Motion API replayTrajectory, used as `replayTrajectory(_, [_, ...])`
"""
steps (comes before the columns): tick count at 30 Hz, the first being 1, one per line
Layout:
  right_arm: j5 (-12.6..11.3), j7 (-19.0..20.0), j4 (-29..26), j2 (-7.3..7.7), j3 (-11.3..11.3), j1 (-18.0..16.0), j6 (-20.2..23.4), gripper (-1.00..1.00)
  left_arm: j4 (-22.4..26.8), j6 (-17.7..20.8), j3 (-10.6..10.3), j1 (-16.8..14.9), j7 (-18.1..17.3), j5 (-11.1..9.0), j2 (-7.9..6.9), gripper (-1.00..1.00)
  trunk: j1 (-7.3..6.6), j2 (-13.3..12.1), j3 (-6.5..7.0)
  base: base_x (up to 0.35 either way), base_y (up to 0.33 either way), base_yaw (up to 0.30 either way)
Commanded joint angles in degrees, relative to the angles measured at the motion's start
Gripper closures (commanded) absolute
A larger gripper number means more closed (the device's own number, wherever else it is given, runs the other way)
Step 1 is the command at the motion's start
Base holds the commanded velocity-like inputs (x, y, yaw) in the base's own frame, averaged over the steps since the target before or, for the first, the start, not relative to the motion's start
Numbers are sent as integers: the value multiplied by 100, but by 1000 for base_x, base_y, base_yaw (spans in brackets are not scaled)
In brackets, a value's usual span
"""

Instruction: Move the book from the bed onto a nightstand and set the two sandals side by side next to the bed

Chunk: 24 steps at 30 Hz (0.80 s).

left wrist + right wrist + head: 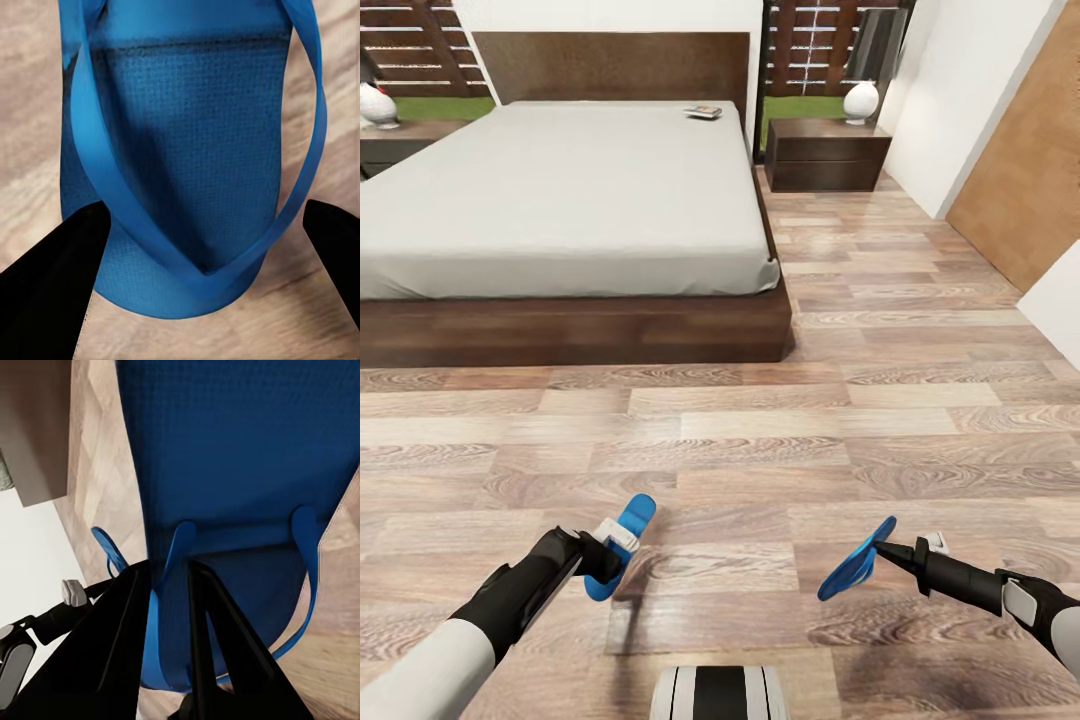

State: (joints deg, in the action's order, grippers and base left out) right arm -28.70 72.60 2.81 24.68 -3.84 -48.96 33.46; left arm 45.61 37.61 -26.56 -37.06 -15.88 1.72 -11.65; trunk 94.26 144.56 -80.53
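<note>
Left claw and right claw each clamp a sandal, left sandal, right sandal; we judge placing remains, and the book sits at the bed's head-end corner.

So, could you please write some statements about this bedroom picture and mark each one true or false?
1. Each end effector holds a bright blue flip-flop sandal above the floor: left end effector with left sandal, right end effector with right sandal. True.
2. The small dark paperback book lies on the wood-plank floor. False: it lies on the light-grey mattress of the dark-brown wooden bed, near the headboard.
3. A white lamp stands on the dark-brown nightstand to the right of the bed. True.
4. The two sandals touch each other. False: they are held apart, one by each arm.
</note>
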Motion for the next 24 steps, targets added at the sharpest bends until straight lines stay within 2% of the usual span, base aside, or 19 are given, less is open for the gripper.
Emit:
replayTrajectory(1, [-55,45,19,1,-47,-9,64,100,8,25,-16,-3,-21,19,-5,100,-3,0,19,0,0,0])
replayTrajectory(4, [-51,46,18,0,-46,-9,64,100,12,70,-16,-3,-22,17,-4,100,-11,-4,85,0,0,0])
replayTrajectory(19, [-43,53,18,19,-46,-9,63,100,329,789,-16,-3,-64,-13,-1,100,-50,-24,417,0,0,0])
replayTrajectory(24, [-40,54,20,14,-46,-9,71,100,401,874,-17,-3,-402,1,-40,100,-63,-30,528,0,0,0])
